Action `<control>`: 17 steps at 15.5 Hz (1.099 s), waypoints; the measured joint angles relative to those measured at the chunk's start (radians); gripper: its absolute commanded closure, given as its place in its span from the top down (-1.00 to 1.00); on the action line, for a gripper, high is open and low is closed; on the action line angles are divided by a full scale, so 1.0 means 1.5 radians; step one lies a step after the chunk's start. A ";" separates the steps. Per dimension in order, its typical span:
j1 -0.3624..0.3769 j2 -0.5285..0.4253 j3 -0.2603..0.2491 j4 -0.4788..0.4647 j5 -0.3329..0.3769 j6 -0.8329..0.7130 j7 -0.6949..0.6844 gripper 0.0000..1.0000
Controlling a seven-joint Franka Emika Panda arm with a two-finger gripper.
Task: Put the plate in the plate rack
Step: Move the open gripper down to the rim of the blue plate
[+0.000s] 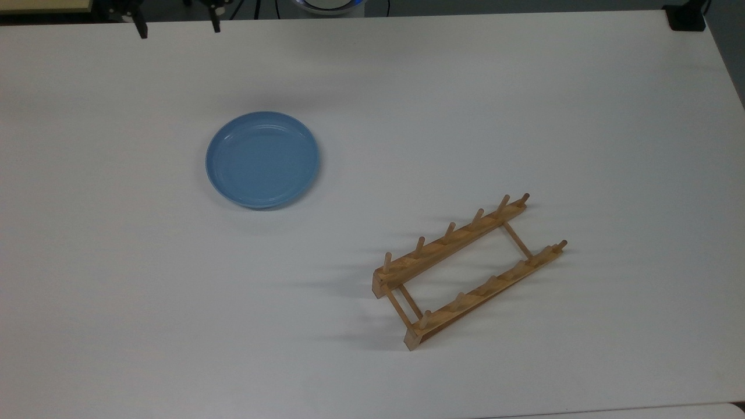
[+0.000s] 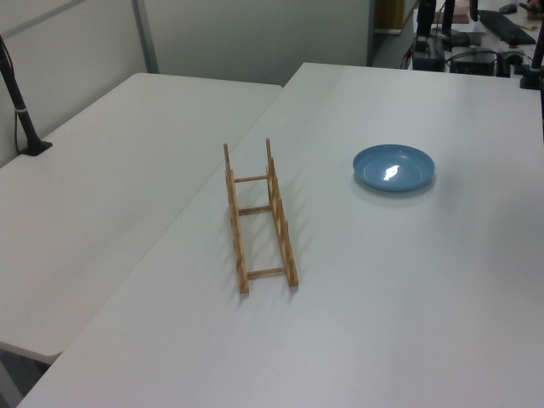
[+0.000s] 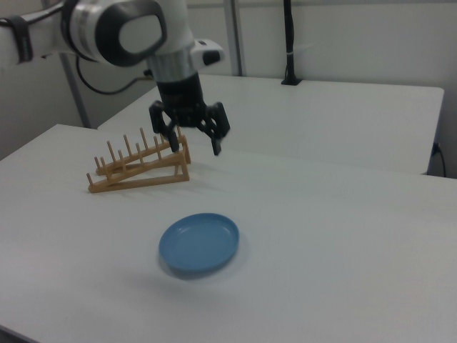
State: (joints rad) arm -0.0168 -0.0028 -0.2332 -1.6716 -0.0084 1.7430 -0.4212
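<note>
Plate [image 1: 262, 159] flat on the white table [image 1: 524, 105], right side up, nothing touching it. In the top view it sits at about 10 o'clock from frame centre; rack [image 1: 467, 270] is at about 4 o'clock from the plate, well apart

Rack upright on the table, empty, two rails with pegs pointing up, joined by thin dowels. Top view: long axis runs diagonal, low end at 7 o'clock, far end at 2 o'clock. Left view: rack [image 2: 259, 219] near centre, plate [image 2: 393, 167] at about 2 o'clock from it, with a glare spot in the middle. Right view: rack [image 3: 139, 166] at about 11 o'clock from the plate [image 3: 199, 243]

Gripper [image 3: 194, 136] in the air, pointing down, fingers spread wide, holding nothing. Right view puts it above the table, at 12 o'clock from the plate and just right of the rack's near end in the right view, clear of both. Top view: two dark fingertips [image 1: 140, 28] at the top edge, gripper [image 1: 178, 26] at about 11 o'clock from the plate, well apart from it
</note>
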 measured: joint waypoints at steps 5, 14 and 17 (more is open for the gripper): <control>-0.048 0.019 -0.002 -0.047 0.000 0.001 -0.017 1.00; -0.075 0.044 -0.003 -0.237 0.028 0.257 -0.011 1.00; -0.075 0.078 -0.003 -0.244 0.064 0.303 0.037 1.00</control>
State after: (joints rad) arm -0.1294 0.1135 -0.2377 -2.0381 0.0876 2.1968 -0.3656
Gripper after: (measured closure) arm 0.000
